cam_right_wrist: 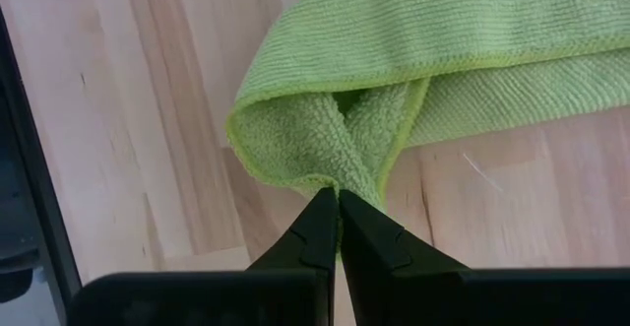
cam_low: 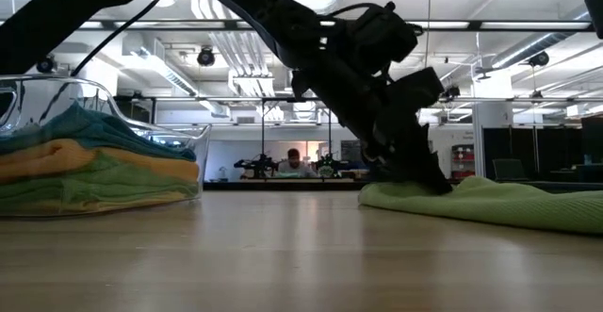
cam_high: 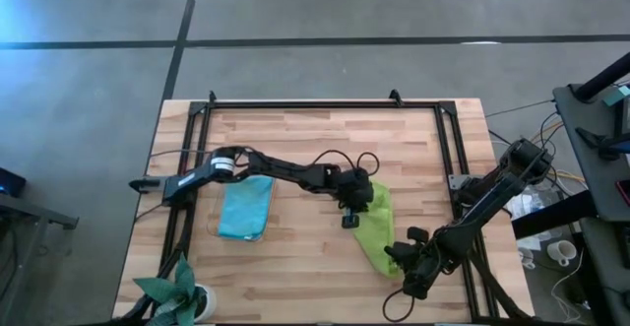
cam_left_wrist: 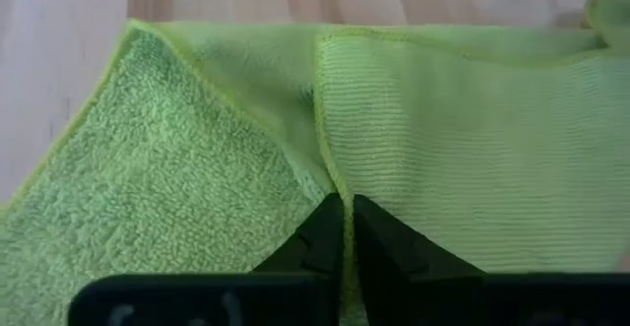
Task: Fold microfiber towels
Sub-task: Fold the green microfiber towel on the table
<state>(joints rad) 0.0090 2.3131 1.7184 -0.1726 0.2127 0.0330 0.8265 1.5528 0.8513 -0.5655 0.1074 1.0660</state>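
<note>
Towels [cam_low: 89, 166] stacked in clear bin [cam_low: 193, 152]

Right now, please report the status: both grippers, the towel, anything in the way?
Left gripper shut on lime green microfiber towel, far end. Right gripper shut on its near end. Light blue folded towel beside, apart. Nothing in the way.

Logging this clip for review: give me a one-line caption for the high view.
Both arms pinch the lime green towel: left pincer at its far end, right pincer at its near end; a light blue towel lies alongside.
</note>
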